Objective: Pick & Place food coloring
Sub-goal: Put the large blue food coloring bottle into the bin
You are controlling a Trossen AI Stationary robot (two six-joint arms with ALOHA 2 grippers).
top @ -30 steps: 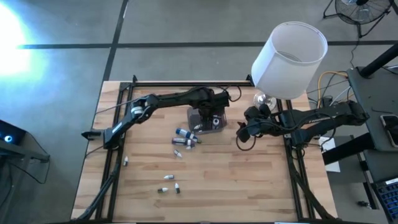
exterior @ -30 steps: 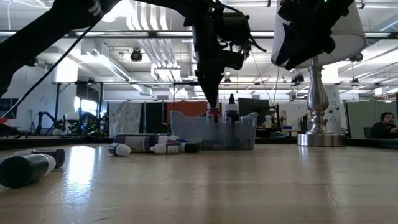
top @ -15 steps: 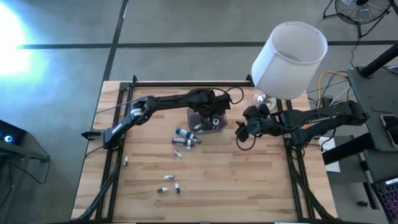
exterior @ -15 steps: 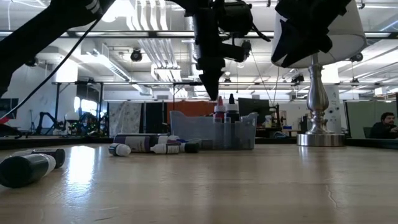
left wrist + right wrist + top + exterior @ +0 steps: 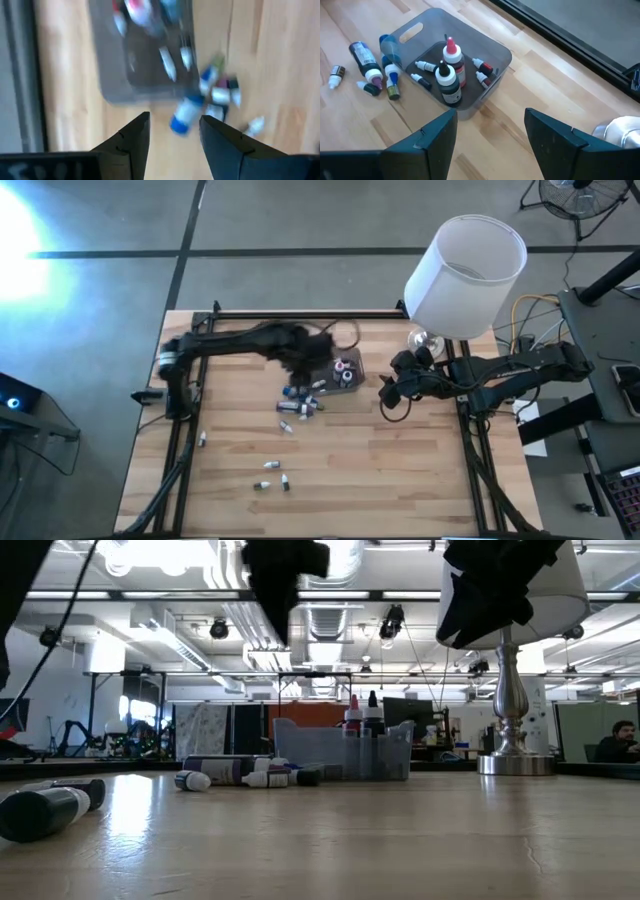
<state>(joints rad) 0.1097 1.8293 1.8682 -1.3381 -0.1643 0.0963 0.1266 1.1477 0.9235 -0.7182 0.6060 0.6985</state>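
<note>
The food coloring shows as small bottles and tubes. A cluster (image 5: 300, 403) lies on the wood just near of the grey tub (image 5: 343, 373), with a blue-capped one (image 5: 184, 116) at its edge. Strays lie nearer the table's near edge (image 5: 272, 475). Inside the tub (image 5: 487, 50) a red-capped bottle (image 5: 451, 54) and a black-capped one (image 5: 446, 82) stand upright among small lying ones. My left gripper (image 5: 172, 125) is open and empty, hovering high over the cluster, left of the tub (image 5: 300, 358). My right gripper (image 5: 490, 127) (image 5: 388, 393) is open and empty, raised right of the tub.
A table lamp with a white shade (image 5: 465, 265) and a metal base (image 5: 510, 762) stands at the far right corner, behind my right arm. A dark bottle (image 5: 45, 810) lies close to the low camera. Bare wood spreads over the near right half of the table (image 5: 400, 470).
My left gripper has risen out of the tub, leaving a red-capped bottle standing upright beside the black-capped one. It has then swung toward the table's left edge, over the cluster of bottles. My right arm has kept still.
</note>
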